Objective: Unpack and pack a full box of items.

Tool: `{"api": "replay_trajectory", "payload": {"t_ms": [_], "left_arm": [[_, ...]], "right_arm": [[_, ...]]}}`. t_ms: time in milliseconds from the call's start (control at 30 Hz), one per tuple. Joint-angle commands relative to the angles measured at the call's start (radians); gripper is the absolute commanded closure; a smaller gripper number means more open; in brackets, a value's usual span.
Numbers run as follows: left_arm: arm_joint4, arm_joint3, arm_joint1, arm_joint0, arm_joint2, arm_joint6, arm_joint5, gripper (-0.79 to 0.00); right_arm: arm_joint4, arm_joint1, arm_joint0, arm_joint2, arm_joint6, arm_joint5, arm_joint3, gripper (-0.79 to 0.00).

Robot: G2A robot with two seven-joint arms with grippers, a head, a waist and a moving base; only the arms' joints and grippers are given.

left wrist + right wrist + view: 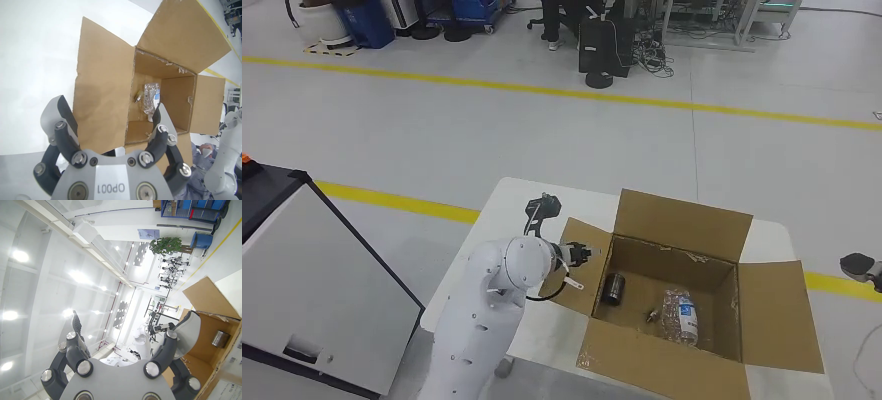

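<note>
An open cardboard box [682,225] stands on the white table [510,210] with all its flaps spread out. Inside lie a dark metal can [614,289] by the left wall, a clear plastic bottle [682,315] and a small metal part [652,316]. My left gripper [582,252] hovers open over the left flap [102,85], nothing between its fingers. From there I see the bottle [151,98] and the small part [139,95]; the can is hidden behind the wall. My right gripper [132,317] is open and empty, tilted up beside the box [200,351], with the can [220,338] in sight.
Bare tabletop lies to the left of the box and behind it. A grey cabinet [302,270] stands on the floor left of the table. The box takes up most of the table's right half, and its flaps reach the edges.
</note>
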Motion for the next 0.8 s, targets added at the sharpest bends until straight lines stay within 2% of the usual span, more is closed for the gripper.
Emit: {"api": "replay_trajectory", "payload": {"t_ms": [0,167,233,300,400,533,767], "left_arm": [[-0.010,0.002,0.001,-0.003,0.003,0.006,0.000,-0.785],[0.013,-0.023,0.004,0.001,-0.008,0.095,0.018,-0.785],[0.096,-0.018,0.010,0.004,-0.011,0.130,0.030,-0.785],[0.186,0.003,0.015,0.002,-0.009,0.123,0.052,-0.785],[0.236,0.040,0.018,-0.010,-0.007,0.079,0.067,-0.785],[0.199,0.081,0.015,-0.022,-0.004,0.050,0.072,-0.785],[0.098,0.109,0.008,-0.025,0.002,0.069,0.063,-0.785]], "right_arm": [[0.000,0.000,0.000,0.000,0.000,0.000,0.000,-0.785],[0.000,0.000,0.000,0.000,0.000,0.000,0.000,-0.785],[0.000,0.000,0.000,0.000,0.000,0.000,0.000,-0.785],[0.000,0.000,0.000,0.000,0.000,0.000,0.000,-0.785],[0.000,0.000,0.000,0.000,0.000,0.000,0.000,-0.785],[0.000,0.000,0.000,0.000,0.000,0.000,0.000,-0.785],[0.000,0.000,0.000,0.000,0.000,0.000,0.000,-0.785]]}}
